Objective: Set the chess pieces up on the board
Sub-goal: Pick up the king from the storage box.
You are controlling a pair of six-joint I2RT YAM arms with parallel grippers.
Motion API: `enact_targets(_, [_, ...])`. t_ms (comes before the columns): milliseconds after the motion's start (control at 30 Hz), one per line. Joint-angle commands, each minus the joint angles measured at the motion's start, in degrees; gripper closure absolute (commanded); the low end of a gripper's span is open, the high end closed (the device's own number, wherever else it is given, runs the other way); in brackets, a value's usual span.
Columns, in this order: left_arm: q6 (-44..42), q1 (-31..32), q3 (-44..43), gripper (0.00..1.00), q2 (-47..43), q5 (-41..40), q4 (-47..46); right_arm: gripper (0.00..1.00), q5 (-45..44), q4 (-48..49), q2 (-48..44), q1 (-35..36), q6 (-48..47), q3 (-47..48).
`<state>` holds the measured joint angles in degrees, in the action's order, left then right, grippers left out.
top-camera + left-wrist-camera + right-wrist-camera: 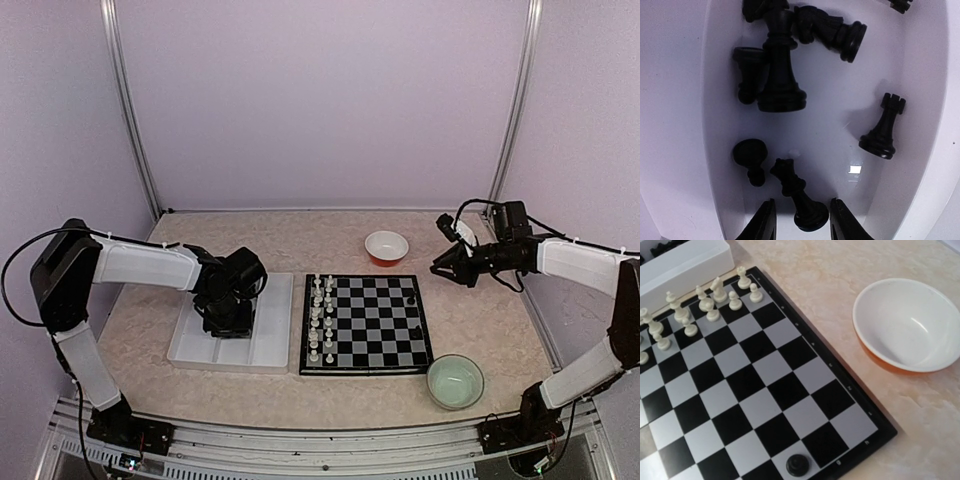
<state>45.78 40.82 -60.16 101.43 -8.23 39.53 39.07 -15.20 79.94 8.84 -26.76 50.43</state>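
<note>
Left gripper (801, 202), jaws apart, straddles the base of a toppled black piece (792, 185) in the white tray (832, 105); the piece's long axis points toward eleven o'clock.

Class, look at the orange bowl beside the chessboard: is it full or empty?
Empty: the orange bowl shows only its bare white inside, with nothing in it.
</note>
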Motion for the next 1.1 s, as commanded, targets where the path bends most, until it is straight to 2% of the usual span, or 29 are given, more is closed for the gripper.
enact_targets(0, [-1.35,-1.34,0.44,0.61,3.35,-0.72,-1.86,0.77,1.60,-0.27,1.15,-0.23,-0.14,-0.61])
enact_targets(233, [-1.93,-2.06,-0.83,0.62,5.28,0.14,-2.49,0.77,1.71,-0.49,1.62,-0.23,-0.13,-0.53])
enact_targets(600, [-1.87,1.19,-0.09,0.82,4.00,1.16,1.87,0.77,2.41,-0.87,2.23,-0.14,0.11,-0.02])
enact_targets(800, [-6.54,1.82,-0.81,0.89,-1.50,-2.98,4.98,0.79,3.10,-2.13,0.92,1.13,0.31,2.07])
enact_targets(1067, [-16.40,2.03,-1.59,0.97,-13.54,-5.42,1.17,0.80,6.05,-8.33,3.37,8.03,2.82,13.48])
